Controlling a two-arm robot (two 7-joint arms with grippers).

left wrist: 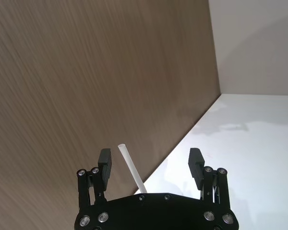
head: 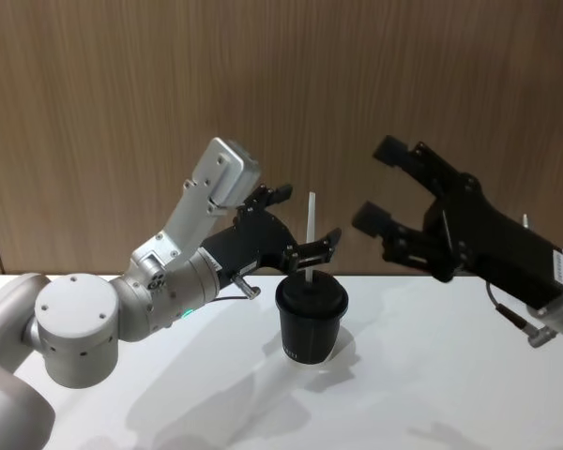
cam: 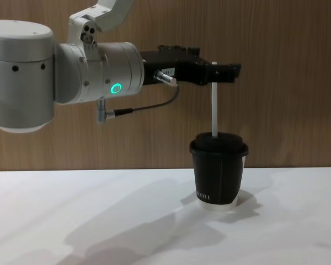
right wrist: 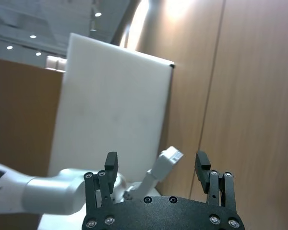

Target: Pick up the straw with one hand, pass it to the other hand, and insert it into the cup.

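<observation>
**Straw standing in the cup**

We see the left gripper [head: 305,225] with fingers [left wrist: 104,163] spread wide around the straw [head: 311,234], apparently not touching it. The straw stands upright in the lid of the cup [head: 311,319] on the table [head: 432,394]. The right gripper [head: 383,183] hangs open, well apart.

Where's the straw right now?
The straw stands upright in the lid of the cup at table centre, between the open fingers of the left tool; the right tool hangs open, off to the right.
</observation>
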